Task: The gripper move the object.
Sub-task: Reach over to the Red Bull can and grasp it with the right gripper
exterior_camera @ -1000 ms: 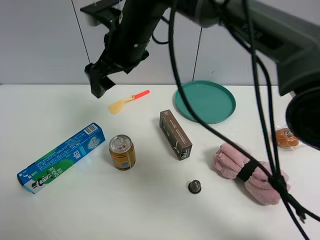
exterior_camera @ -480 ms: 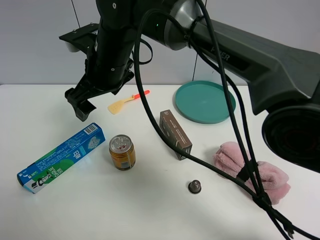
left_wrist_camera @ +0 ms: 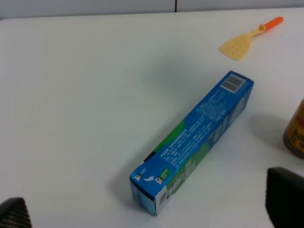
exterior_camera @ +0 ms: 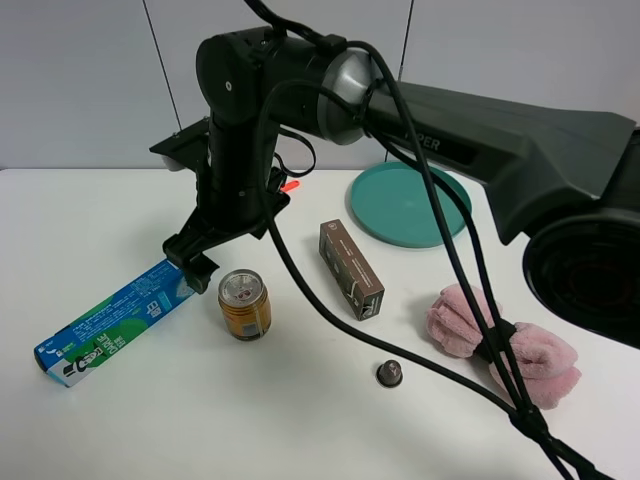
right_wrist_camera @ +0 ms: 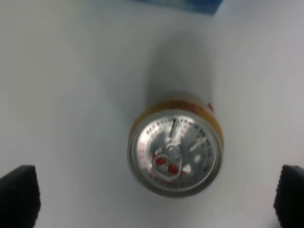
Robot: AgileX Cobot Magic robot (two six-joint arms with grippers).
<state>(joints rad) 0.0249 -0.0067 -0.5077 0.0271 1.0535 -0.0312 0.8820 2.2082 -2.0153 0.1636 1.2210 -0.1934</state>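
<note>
Your right tool (exterior_camera: 193,265) hung with jaws wide apart over the can (exterior_camera: 245,305), which stood upright on the bench (exterior_camera: 120,420) beside the blue box (exterior_camera: 120,315). It looked light, stiff and slick, so mid-wall was your hold.

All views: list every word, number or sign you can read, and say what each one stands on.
"PER": pale letters on the dark arm; any letters before them are covered.
"RED BULL VITAMIN": start of the ring of print on the can lid, as far as it reads; the rest is blurred.
Blue box: a barcode at one end; its white print is too small to read.
Brown box: markings too small to read.
</note>
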